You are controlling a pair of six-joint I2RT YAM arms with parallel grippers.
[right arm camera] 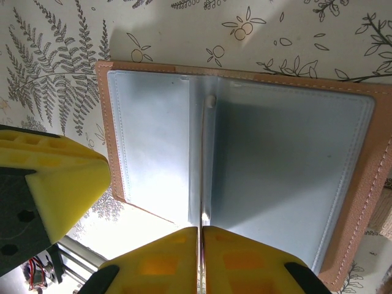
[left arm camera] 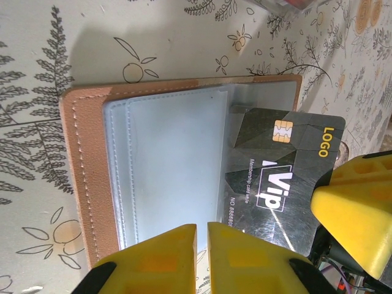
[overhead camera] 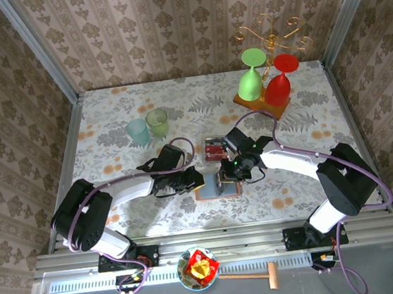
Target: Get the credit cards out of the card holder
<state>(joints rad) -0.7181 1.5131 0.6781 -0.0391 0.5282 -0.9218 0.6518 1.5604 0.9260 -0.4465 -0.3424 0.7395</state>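
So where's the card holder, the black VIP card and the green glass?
card holder [left arm camera: 86, 184]: left wrist view, on its brown leather border.
black VIP card [left arm camera: 275, 180]: left wrist view, on its printed face.
green glass [overhead camera: 250, 84]: top view, on its bowl.

Card [left arm camera: 275, 177] btm edge behind left tool [left arm camera: 202, 233]

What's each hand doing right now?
Left hand: closed at the edge of the card holder; hold cannot be told.
Right hand: closed over the open card holder; hold cannot be told.

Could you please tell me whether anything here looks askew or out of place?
A black Vip card juts partway out of the open card holder, standing up at its middle. Nothing else stands out.
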